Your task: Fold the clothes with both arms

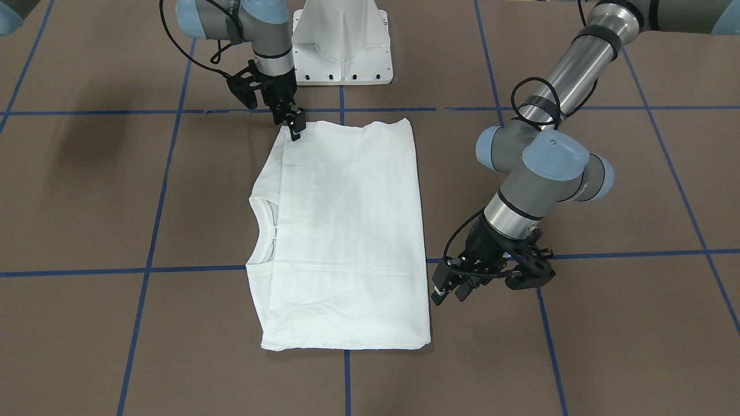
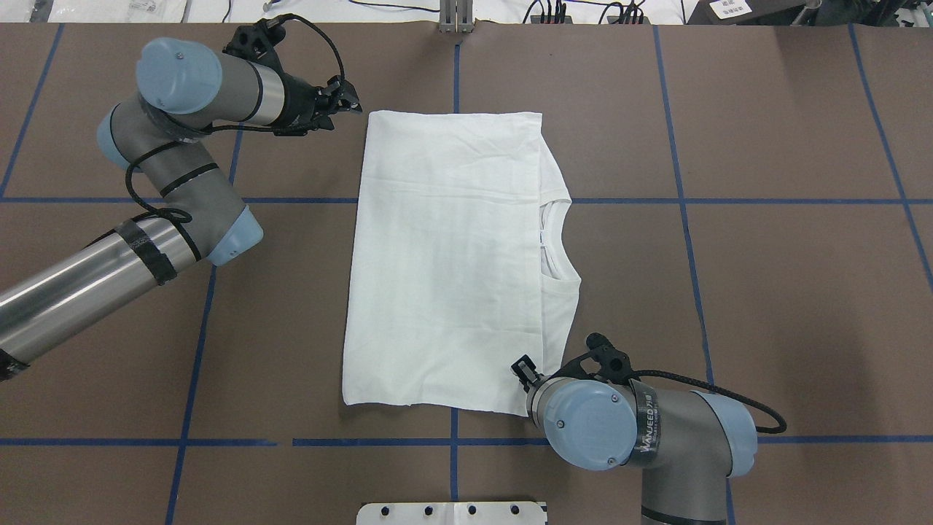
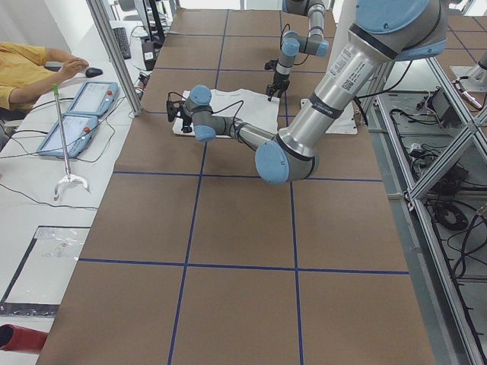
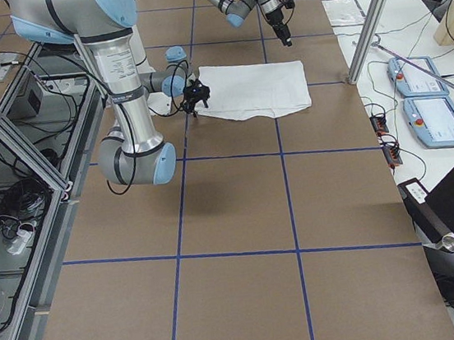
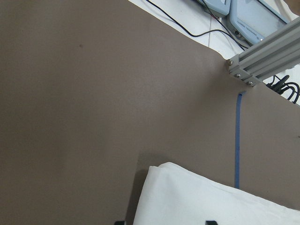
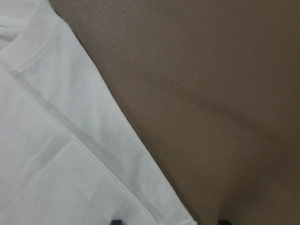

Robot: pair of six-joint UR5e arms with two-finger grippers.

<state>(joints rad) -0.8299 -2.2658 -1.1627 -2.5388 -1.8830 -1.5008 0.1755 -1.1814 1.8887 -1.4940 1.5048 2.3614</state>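
The white T-shirt (image 2: 452, 255) lies folded into a flat rectangle mid-table, its ribbed collar (image 2: 554, 240) showing at the robot's right edge; no printed text shows. My left gripper (image 2: 352, 102) is open and empty, raised beside the shirt's far left corner (image 5: 211, 201), which sits between its fingertips in the left wrist view. In the front-facing view it (image 1: 448, 294) stands just off the shirt's edge. My right gripper (image 1: 295, 132) is open at the shirt's near right corner, over the collar-side edge (image 6: 56, 154). It also shows in the overhead view (image 2: 521, 368).
The white metal pedestal (image 1: 341, 43) stands at the robot's base, just behind the shirt. Blue tape lines (image 2: 685, 200) cross the brown table. An operator (image 3: 30, 68), teach pendants (image 3: 80, 114) and an aluminium post (image 3: 114, 53) are beyond the far table edge.
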